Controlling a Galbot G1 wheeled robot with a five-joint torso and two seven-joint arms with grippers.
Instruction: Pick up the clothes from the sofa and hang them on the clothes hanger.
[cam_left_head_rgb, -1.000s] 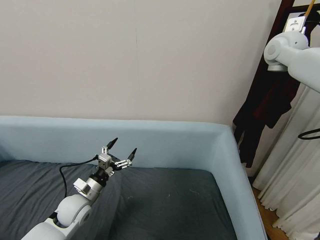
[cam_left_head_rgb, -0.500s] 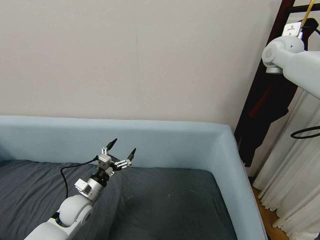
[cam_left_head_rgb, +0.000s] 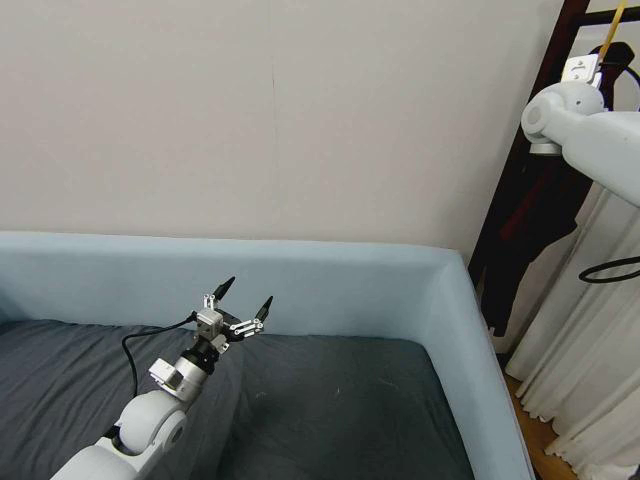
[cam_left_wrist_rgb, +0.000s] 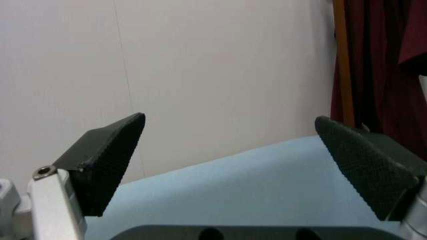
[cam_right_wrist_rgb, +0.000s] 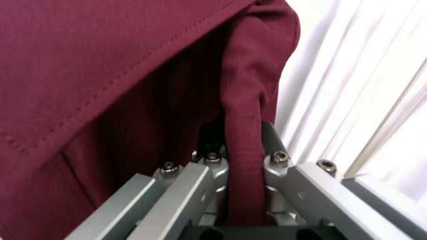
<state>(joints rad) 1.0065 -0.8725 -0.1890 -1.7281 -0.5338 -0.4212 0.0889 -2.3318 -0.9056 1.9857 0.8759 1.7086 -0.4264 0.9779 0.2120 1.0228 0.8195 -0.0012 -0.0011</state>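
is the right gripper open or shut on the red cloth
Shut: the right gripper clamps a fold of the maroon garment between its jaws.

Inventory, as seen from the room:
- Sofa (cam_left_head_rgb: 440, 300), pale blue: one.
- Seat cushion (cam_left_head_rgb: 330, 400), dark grey: one.
- Dark red garment (cam_right_wrist_rgb: 133, 75): one, past the sofa's right end.
- Clothes stand (cam_left_head_rgb: 563, 35), dark wood: one.
- White curtain (cam_left_head_rgb: 590, 350): one.
- Robot arms: two.
- Grippers: two, namely left gripper (cam_left_head_rgb: 250, 291) and right gripper (cam_right_wrist_rgb: 243, 172).

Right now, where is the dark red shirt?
The red garment hangs at the far right of the head view, by the dark rack and white curtain, a fold pinched in the right gripper.
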